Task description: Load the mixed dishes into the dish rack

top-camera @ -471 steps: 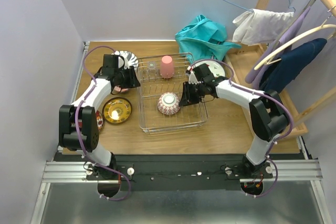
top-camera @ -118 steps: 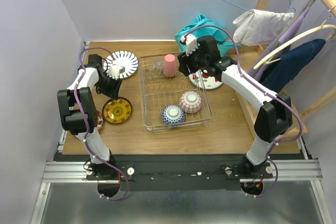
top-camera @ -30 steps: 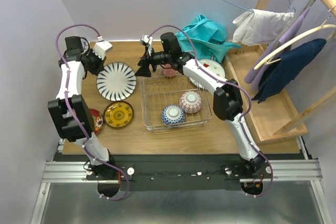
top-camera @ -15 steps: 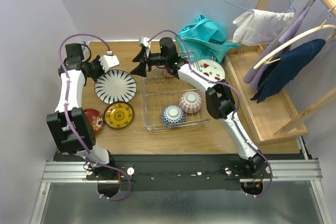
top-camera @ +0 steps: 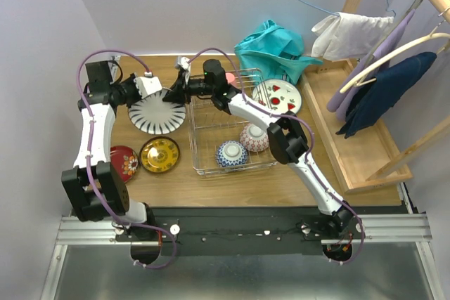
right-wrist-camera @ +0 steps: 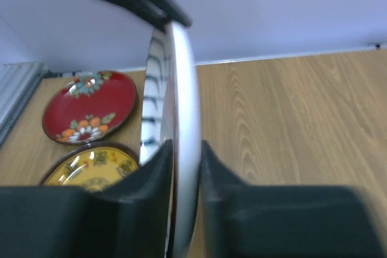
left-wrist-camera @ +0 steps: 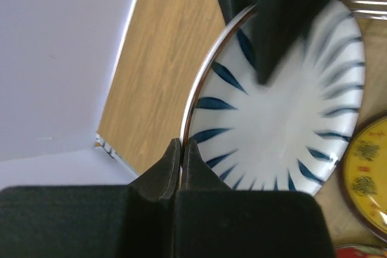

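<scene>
Wooden table [top-camera: 316, 173] carries the dish rack [top-camera: 211, 128] at centre, w/ a teal cloth [top-camera: 271, 50] bunched behind its far right corner. Just left of the rack's far left corner is the blue-striped plate [top-camera: 158, 114], tilted and caught btwn both grippers. The left gripper [top-camera: 149, 93] is clenched on the plate's far-left rim; its wrist cam shows both fingers [left-wrist-camera: 160, 170] pinched tight on the edge. The right gripper [top-camera: 172, 95], reaching across the rack's far end, clamps the rim on the rack side, one finger [right-wrist-camera: 151, 173] on each face. Can't tell whether the plate's low edge touches the table. White plate w/ red fruit marks [top-camera: 281, 96] lies on the table beside the rack's far right. Gold saucer [top-camera: 159, 154] and red saucer [top-camera: 123, 161] lie left of the rack, near the striped plate's near edge. In the rack's near end: red-patterned bowl [top-camera: 254, 135] and blue-patterned bowl [top-camera: 230, 152], side by side. Pink cup [top-camera: 226, 77] at the rack's far end, mostly hidden by the right arm.
</scene>
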